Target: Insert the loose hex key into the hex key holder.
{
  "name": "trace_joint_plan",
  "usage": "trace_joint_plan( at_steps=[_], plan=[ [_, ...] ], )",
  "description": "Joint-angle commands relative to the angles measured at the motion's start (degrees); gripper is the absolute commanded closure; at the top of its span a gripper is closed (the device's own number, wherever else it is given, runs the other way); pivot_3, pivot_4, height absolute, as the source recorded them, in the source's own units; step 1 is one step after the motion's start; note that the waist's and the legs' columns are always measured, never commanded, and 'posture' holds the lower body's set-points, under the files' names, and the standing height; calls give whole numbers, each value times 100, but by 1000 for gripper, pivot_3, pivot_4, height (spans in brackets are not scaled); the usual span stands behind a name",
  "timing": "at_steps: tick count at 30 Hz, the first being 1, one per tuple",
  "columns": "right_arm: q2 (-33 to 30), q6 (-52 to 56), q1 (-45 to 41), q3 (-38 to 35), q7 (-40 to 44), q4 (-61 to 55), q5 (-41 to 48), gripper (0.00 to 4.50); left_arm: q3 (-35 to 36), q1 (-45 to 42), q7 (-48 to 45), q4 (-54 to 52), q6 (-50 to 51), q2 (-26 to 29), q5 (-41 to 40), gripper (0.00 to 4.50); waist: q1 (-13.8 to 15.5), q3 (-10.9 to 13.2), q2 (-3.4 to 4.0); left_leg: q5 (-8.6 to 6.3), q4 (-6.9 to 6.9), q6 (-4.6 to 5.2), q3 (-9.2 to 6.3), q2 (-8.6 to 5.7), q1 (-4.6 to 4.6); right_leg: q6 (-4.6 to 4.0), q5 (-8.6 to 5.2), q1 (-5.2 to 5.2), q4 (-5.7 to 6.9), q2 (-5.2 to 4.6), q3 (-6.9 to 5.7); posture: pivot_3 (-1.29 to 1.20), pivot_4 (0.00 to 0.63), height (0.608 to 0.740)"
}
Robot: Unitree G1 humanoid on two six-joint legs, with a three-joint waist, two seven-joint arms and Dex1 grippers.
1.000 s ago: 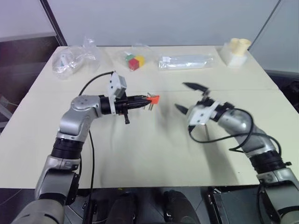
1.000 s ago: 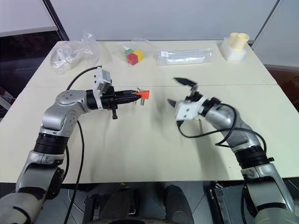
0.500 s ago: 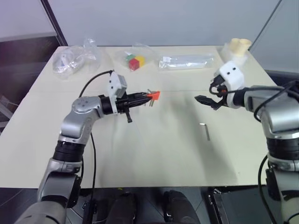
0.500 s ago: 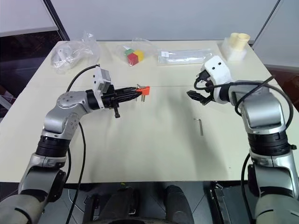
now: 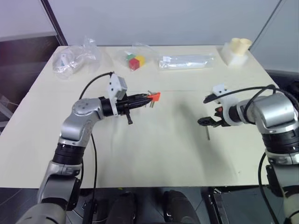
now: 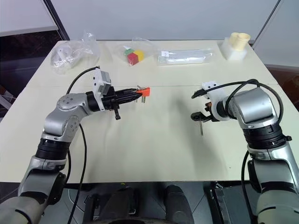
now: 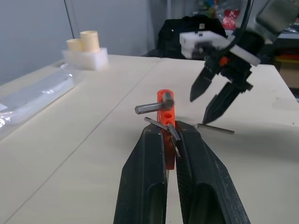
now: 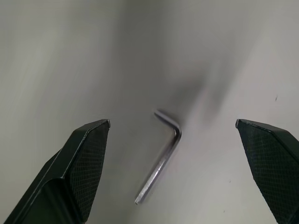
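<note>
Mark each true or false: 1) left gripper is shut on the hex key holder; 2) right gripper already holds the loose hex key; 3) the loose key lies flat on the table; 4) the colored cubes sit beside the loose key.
1) True: the left gripper is shut on the hex key holder.
2) False: the right gripper is open above the loose hex key, not touching it.
3) True, on the table.
4) False: the colored cubes are at the far edge.

Cream table (image 5: 140,154): loose hex key (image 5: 207,132), bags, cubes.
</note>
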Motion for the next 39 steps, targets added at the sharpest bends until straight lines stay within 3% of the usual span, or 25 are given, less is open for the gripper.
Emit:
trace_joint_plan(
  at_steps=[1,14,17,24,32,39],
  plan=[
    [166,-5,64,-125,-266,-76,20,17,72,-17,49,-211,-24,71,-5,4500,-1,0,0,0,0,0,0,0,0,0,0,0,0,3,0,0,150,740],
    [355,-359,375,27,-698,375,-6,17,62,-27,111,-290,28,150,-37,4500,-4,0,-1,0,0,0,1,0,0,0,0,-2,1,9,-3,0,150,740],
    [294,-365,436,88,-685,336,18,833,88,-9,132,-359,73,161,-76,4500,-4,-1,-1,0,0,0,1,0,1,0,0,-1,2,9,-5,0,150,740],
    [202,-348,500,183,-662,254,76,4391,115,-5,168,-406,109,145,-79,4500,7,-2,-2,0,1,0,1,0,1,0,0,1,2,9,-7,0,150,740],
    [168,-383,567,162,-673,116,160,4459,109,4,178,-396,73,143,-62,4500,12,-3,-4,0,1,0,0,0,1,0,0,2,0,9,-8,0,150,740],
    [947,-3000,880,-966,-1221,-651,-92,4459,103,-10,181,-382,79,113,-76,4500,-20,-1,-2,0,-2,0,2,1,1,1,0,-5,6,12,-7,0,150,740]
  ],
)
